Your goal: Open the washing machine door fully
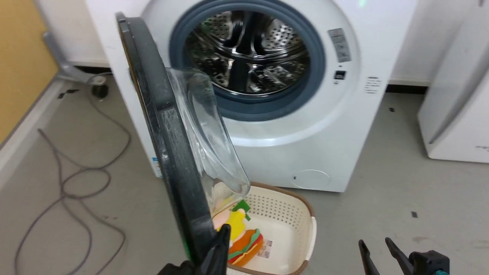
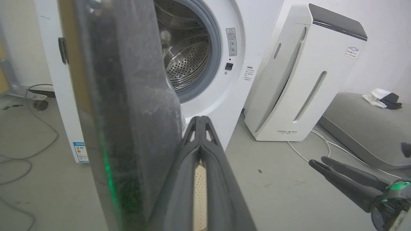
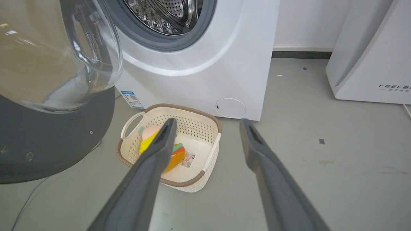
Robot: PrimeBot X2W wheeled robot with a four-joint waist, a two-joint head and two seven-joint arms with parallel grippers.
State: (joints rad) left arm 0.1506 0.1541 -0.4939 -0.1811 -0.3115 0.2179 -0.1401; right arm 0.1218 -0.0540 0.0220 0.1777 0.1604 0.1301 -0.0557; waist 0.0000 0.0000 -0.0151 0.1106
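While the closed left gripper (image 1: 224, 231) touches the washing machine door (image 1: 168, 126), the right gripper (image 1: 374, 241) gapes empty.

Blk glass door (image 1: 165, 145) half-open on wht washer (image 1: 324, 152)

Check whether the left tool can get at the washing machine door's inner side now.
Probably yes: the shut left tool sits beside the washing machine door, on its glass side, with nothing between them.
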